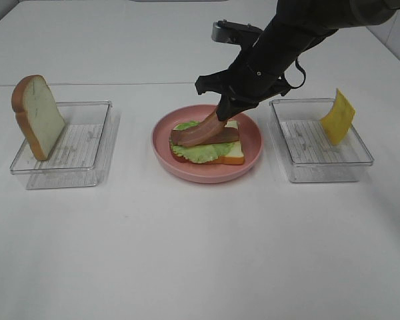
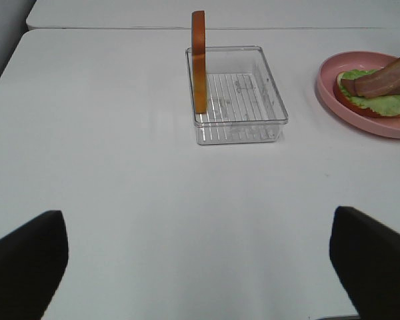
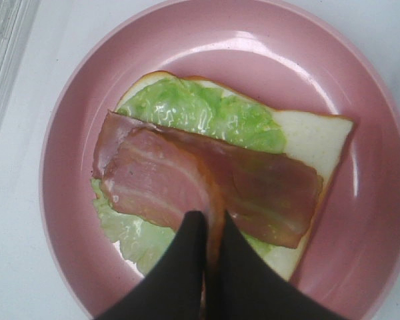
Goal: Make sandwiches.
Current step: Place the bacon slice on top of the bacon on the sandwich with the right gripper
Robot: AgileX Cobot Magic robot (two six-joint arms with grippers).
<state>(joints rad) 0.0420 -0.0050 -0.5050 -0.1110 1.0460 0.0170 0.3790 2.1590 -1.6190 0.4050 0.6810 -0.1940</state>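
The half-built sandwich [image 1: 207, 145] lies on a round pink plate [image 1: 207, 175]: a white bread slice [image 3: 313, 137], green lettuce [image 3: 207, 110] and a flat bacon strip [image 3: 273, 193]. A second bacon strip [image 3: 153, 180] rests slanted on top, one end lifted, and my right gripper [image 3: 210, 230] is shut on that end. In the exterior view the right gripper [image 1: 221, 115] reaches down over the plate's far side. My left gripper [image 2: 200, 267] stands open above bare table, well short of the left tray. It does not show in the exterior view.
A clear tray [image 1: 87, 143] on the left holds an upright bread slice [image 1: 39, 117], edge-on as the bread slice [image 2: 199, 60] in the left wrist view. A clear tray [image 1: 320, 157] on the right holds a yellow cheese square [image 1: 337, 117] leaning on its wall.
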